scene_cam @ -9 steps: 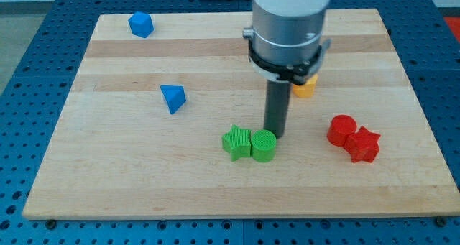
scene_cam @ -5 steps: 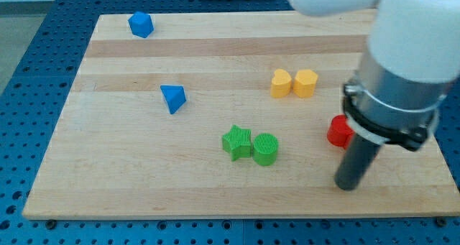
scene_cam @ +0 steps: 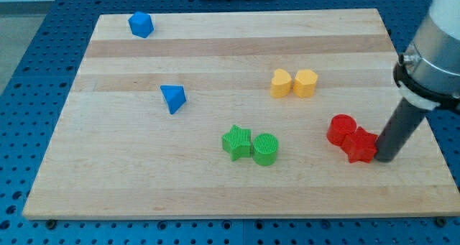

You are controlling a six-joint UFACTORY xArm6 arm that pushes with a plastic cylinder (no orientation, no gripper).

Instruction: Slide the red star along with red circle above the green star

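The red star lies at the board's lower right, touching the red circle on its upper left. The green star sits near the bottom middle with the green circle touching its right side. My tip rests on the board right against the red star's right side, far to the right of the green star.
Two yellow blocks sit side by side above and right of the green pair. A blue triangular block lies left of centre, and another blue block sits at the top left. The wooden board ends close to my tip's right.
My tip swung from beside the green circle across the board's lower right and now stands at the red star's right side. The green circle has shifted slightly toward the front right and the red star slightly left; the other blocks have not visibly moved.
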